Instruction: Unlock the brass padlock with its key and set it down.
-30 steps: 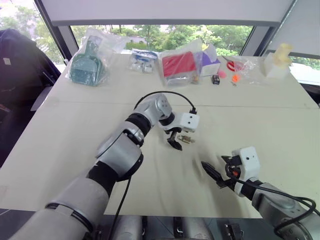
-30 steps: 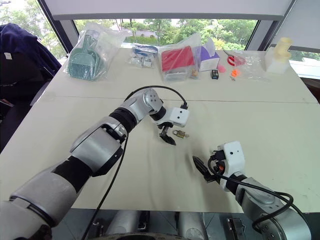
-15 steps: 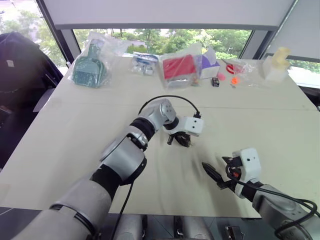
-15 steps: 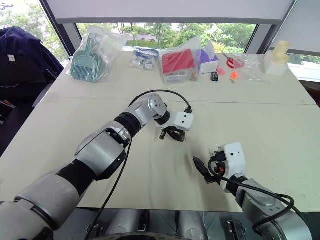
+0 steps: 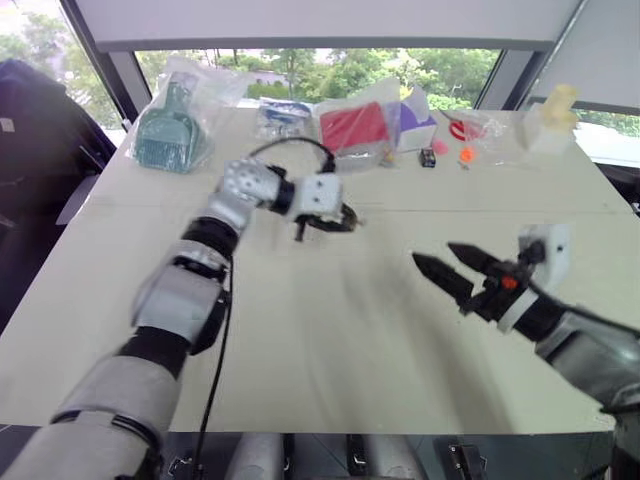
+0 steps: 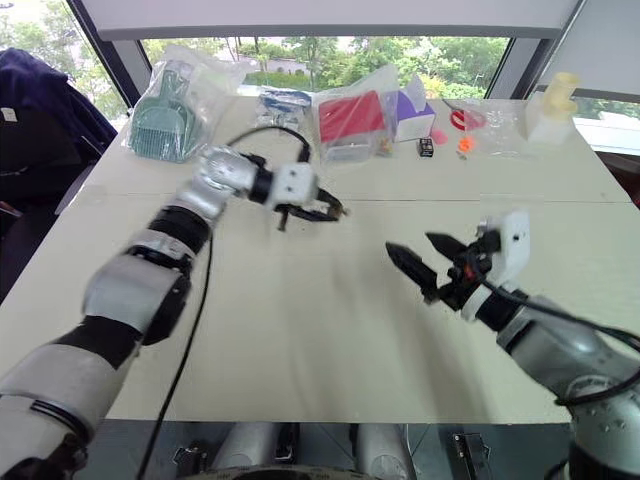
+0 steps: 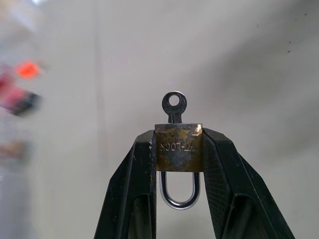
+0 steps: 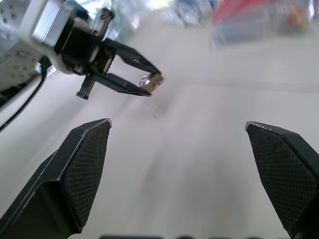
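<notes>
Lifted off the table, brass padlock (image 7: 178,148) sits clamped between left fingers (image 7: 140,164); right fingers (image 8: 84,164) gape empty.

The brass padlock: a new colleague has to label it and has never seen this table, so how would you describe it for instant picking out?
Follow the left arm over the white table to the left gripper; the brass padlock is clamped between its two black fingers, off the tabletop. It is gold-coloured, with a silvery shackle, and the key sticks out of it, unlike the bagged goods by the window.
</notes>
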`<state>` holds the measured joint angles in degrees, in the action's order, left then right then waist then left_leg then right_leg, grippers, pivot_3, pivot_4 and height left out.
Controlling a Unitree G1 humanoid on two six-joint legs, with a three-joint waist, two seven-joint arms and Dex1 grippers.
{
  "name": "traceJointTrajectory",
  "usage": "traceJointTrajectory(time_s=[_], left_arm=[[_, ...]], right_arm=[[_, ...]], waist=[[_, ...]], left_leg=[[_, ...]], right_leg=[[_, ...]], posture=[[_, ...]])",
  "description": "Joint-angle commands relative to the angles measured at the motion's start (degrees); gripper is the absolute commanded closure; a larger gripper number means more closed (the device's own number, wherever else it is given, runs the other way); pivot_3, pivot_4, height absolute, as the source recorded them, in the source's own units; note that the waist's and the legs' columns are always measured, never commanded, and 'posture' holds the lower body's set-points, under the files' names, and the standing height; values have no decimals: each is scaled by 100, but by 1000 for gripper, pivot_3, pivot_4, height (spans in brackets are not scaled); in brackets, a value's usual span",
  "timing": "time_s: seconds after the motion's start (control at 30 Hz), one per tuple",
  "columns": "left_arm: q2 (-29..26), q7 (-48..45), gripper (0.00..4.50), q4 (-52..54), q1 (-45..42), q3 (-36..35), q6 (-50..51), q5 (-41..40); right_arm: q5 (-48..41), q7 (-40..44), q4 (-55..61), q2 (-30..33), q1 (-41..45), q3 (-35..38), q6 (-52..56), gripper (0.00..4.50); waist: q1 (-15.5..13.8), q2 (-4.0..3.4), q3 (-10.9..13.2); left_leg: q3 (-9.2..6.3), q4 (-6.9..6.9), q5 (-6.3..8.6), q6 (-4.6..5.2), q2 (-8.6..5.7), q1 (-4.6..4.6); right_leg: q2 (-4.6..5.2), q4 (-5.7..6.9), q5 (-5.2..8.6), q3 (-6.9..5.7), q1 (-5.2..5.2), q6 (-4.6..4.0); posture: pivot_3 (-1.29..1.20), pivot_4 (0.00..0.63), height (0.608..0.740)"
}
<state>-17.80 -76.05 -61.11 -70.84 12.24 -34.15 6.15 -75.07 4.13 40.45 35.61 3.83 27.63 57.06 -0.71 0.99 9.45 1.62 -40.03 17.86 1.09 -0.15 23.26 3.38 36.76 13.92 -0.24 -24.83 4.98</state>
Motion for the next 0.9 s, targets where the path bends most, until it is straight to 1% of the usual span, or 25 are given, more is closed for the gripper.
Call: traceJointTrajectory(time_s=[0.03, 0.1, 0.2, 0.3, 0.37, 0.5, 0.6, 0.9], left_arm=[[-218, -367, 3817, 1293, 430, -326, 307, -771], [-361, -383, 3817, 2105, 797, -385, 678, -1020], [-437, -156, 3817, 3320, 1337, -452, 1550, -1371], [-412, 94, 3817, 4239, 1712, -420, 2227, -1594], [-394, 268, 3817, 4638, 1876, -388, 2473, -1657], [-353, 473, 3817, 5056, 2047, -318, 2690, -1728], [-363, 470, 3817, 5290, 2127, -214, 2636, -1743], [-506, 244, 3817, 5193, 2049, 5, 2351, -1654]], right_arm=[[-1074, -418, -242, 154, 572, -264, -183, 0], [-1526, -629, -418, 240, 903, -477, -264, 0], [-1920, -873, -766, 354, 1408, -862, -305, 0], [-2045, -984, -1068, 474, 1755, -1161, -289, 0], [-2066, -987, -1185, 592, 1878, -1306, -239, 0], [-1961, -1009, -1219, 817, 1999, -1573, -142, 0], [-2014, -1157, -1182, 887, 2077, -1721, -175, 0], [-2363, -1602, -988, 889, 2115, -1834, -430, 0]], waist=[[-8, -4, -1], [3, -8, 0], [4, -7, 1], [-3, -7, 1], [-3, -7, 1], [9, -8, 0], [10, -8, 0], [6, -9, 0]], left_leg=[[-1, 0, 0, 0, -3, 3], [5, -2, 0, 0, -7, 7], [4, -7, -1, 1, -9, 9], [2, -8, -1, 2, -10, 10], [2, -7, -1, 2, -10, 10], [3, -7, -2, 3, -11, 8], [3, -7, -3, 5, -10, 6], [3, -7, -8, 12, -11, 5]], right_leg=[[7, 0, 0, -3, 0, 0], [16, -10, 0, -1, 0, 0], [19, -21, -1, -1, 7, 2], [19, -23, -1, -2, 10, 2], [19, -23, -2, -3, 11, 2], [17, -23, -2, -4, 11, 3], [14, -18, -2, -4, 11, 3], [14, -16, -2, -4, 11, 3]], posture=[[0, 150, 740], [0, 150, 740], [0, 150, 740], [0, 150, 740], [0, 150, 740], [0, 150, 740], [0, 150, 740], [0, 150, 740]])
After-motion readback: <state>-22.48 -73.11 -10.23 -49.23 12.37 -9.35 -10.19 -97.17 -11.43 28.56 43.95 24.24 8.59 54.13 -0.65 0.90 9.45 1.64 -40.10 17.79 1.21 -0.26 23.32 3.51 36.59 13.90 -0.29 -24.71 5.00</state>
